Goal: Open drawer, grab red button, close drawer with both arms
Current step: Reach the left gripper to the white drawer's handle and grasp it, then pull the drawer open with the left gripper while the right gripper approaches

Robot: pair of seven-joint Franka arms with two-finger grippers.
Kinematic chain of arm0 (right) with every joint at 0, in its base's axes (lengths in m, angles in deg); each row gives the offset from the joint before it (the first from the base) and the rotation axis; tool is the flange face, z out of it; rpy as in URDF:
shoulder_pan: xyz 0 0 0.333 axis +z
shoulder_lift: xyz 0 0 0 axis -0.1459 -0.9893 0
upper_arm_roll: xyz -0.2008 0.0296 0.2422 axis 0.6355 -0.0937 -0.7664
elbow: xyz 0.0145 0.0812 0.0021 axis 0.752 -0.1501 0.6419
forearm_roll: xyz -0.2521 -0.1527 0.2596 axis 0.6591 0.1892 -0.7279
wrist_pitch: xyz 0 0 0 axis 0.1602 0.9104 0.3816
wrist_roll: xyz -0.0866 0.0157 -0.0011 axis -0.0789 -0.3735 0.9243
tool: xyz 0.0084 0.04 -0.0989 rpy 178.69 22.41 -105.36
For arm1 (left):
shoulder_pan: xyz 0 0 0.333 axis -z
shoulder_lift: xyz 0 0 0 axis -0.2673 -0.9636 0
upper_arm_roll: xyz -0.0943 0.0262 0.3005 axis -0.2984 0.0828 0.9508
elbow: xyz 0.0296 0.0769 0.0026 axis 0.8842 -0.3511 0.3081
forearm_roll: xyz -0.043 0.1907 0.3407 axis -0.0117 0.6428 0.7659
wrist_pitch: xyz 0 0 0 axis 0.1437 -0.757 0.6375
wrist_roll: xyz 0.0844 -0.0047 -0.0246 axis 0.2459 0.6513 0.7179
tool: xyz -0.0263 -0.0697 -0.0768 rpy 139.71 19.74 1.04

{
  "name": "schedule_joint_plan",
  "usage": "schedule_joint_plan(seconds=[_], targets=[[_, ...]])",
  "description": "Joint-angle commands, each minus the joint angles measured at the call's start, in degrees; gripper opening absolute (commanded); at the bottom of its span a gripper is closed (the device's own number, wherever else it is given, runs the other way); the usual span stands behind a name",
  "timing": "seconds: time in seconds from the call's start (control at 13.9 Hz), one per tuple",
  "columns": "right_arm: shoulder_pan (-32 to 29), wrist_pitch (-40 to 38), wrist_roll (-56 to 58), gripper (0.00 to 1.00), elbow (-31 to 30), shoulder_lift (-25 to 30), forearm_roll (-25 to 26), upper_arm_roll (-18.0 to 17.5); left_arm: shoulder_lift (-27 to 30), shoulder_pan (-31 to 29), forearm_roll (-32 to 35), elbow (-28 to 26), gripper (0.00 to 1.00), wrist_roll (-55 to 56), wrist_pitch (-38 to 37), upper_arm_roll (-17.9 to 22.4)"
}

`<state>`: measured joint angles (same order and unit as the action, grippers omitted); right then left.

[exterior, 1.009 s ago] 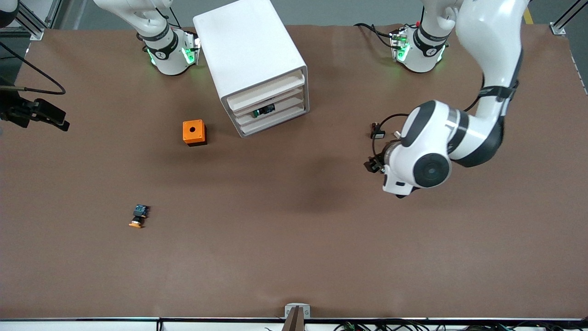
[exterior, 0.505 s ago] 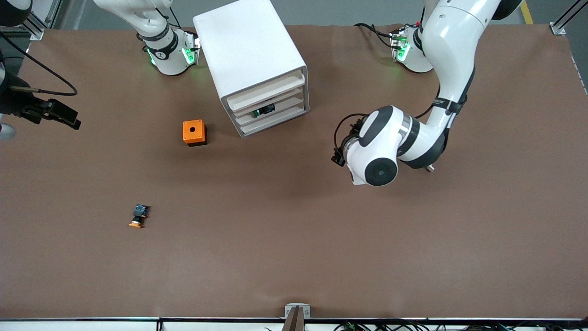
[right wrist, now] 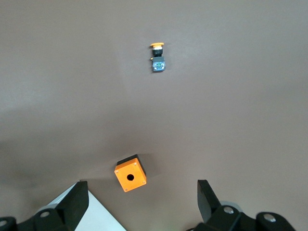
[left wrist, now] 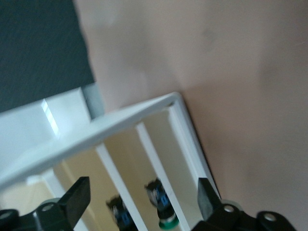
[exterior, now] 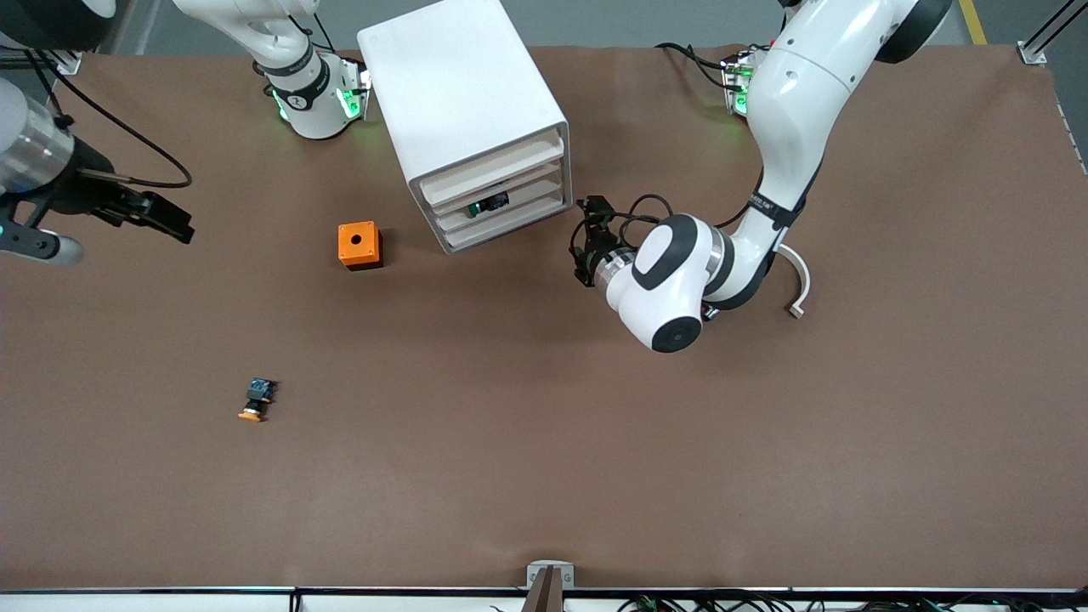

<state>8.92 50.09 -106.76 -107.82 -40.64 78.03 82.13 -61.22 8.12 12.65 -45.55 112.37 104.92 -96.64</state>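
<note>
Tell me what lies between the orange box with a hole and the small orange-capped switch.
Nothing: in the front view only bare brown tabletop separates the orange box from the orange-capped switch; the right wrist view agrees.

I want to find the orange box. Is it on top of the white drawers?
No, the orange box sits on the table beside the white drawers.

The right gripper (right wrist: 142, 204) hangs above the table (right wrist: 231, 106) with fingers (right wrist: 77, 199) spread apart. Below sit an orange box (right wrist: 130, 173), an orange-capped switch (right wrist: 157, 57) well apart, and a white cabinet corner (right wrist: 96, 216).
</note>
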Motion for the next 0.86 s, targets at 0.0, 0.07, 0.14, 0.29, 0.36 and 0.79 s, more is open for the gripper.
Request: schedule_joint_plan(seconds=[0.0, 0.07, 0.14, 0.29, 0.36, 0.79], targets=[[-0.6, 1.5, -5.1, 1.0, 0.4, -1.8, -0.6, -2.6, -3.6, 1.4, -5.1, 1.5, 0.87, 10.7, -0.6, 0.4], [-0.5, 2.3, -5.3, 1.0, 0.4, -2.2, -0.7, -3.3, -4.4, 1.5, -6.6, 1.5, 0.84, 12.8, -0.6, 0.4], [-0.2, 3.0, -6.4, 1.0, 0.4, -2.6, -0.8, -3.5, -4.7, 2.0, -8.9, 1.4, 0.76, 13.3, -0.6, 0.3], [1.5, 3.8, -8.9, 1.0, 0.5, -3.4, -2.0, -3.5, -5.8, 2.6, -14.4, 1.4, 0.63, 14.6, -0.6, 0.3], [2.0, 4.4, -9.9, 1.0, 0.5, -4.0, -2.1, -3.7, -6.5, 2.6, -15.7, 1.4, 0.62, 16.4, -0.6, 0.3], [1.9, 11.5, -23.7, 1.0, 0.4, -8.5, -2.0, -11.7, -7.4, 6.9, -18.0, 1.2, 0.53, 19.8, -0.8, 0.3]])
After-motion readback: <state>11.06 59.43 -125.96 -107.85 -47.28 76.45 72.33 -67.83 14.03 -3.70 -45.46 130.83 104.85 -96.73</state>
